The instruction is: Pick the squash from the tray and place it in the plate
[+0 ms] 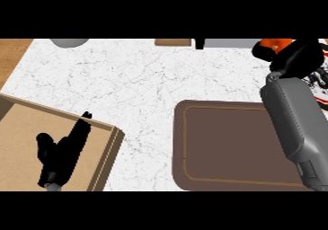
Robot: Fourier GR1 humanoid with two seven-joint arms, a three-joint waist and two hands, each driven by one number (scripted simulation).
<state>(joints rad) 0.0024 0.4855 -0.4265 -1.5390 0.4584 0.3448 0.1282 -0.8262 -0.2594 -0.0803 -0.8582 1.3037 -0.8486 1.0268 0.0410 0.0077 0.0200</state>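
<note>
Squash: an orange squash [273,44] sits at the upper right, curled inside the black right hand [295,56], above the patterned plate's edge.
Hidden: most of the squash is covered by the fingers; only an orange patch shows, so its long axis and heading cannot be told.
Plate: a round plate with a black, red and white pattern [325,87], cut off by the right edge and partly covered by the grey right forearm.
Tray: a dark brown rectangular tray with rounded corners [219,148], lower right, its right side crossed by the forearm.
Left hand: black left hand [63,148], fingers straight and relaxed, resting over an open tan box at the lower left.
Bench: white marbled bench [139,76], wood trim at the far left.
Far edge: a grey rounded object [68,42] and a small brown block [173,42], both cut off.
</note>
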